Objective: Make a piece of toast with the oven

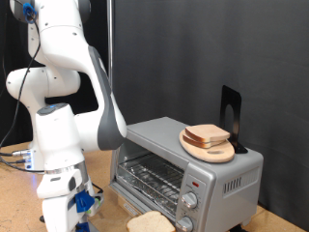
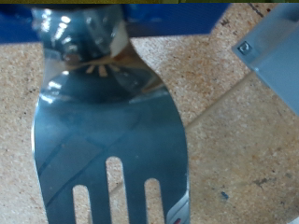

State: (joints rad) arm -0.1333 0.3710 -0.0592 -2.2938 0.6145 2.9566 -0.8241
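A white robot arm [image 1: 72, 77] bends low at the exterior view's left, its end effector [image 1: 75, 203] down near the speckled table [image 2: 37, 93] beside the oven [image 1: 183, 159]. The wrist view is filled by a shiny slotted metal spatula [image 2: 107, 140], its handle running up towards the camera, so the end effector appears clenched on the spatula's handle (the fingers themselves are out of sight, so the grip is judged, not seen). The oven's glass door [image 1: 140, 198] hangs open, with the wire rack [image 1: 150, 176] bare as far as can be seen. One slice of bread [image 1: 152, 223] lies at the exterior view's bottom edge, in front of the open door, and seems to be the piece to be toasted. Two more slices sit stacked on a round wooden plate [image 1: 207, 148] on the oven's roof, beside a black stand [image 1: 230, 116]. To do this well, the blade probably has to stay flat and low against the table so it slides beneath the bread rather than shoving it; a tilted blade risks pushing the slice towards the door.
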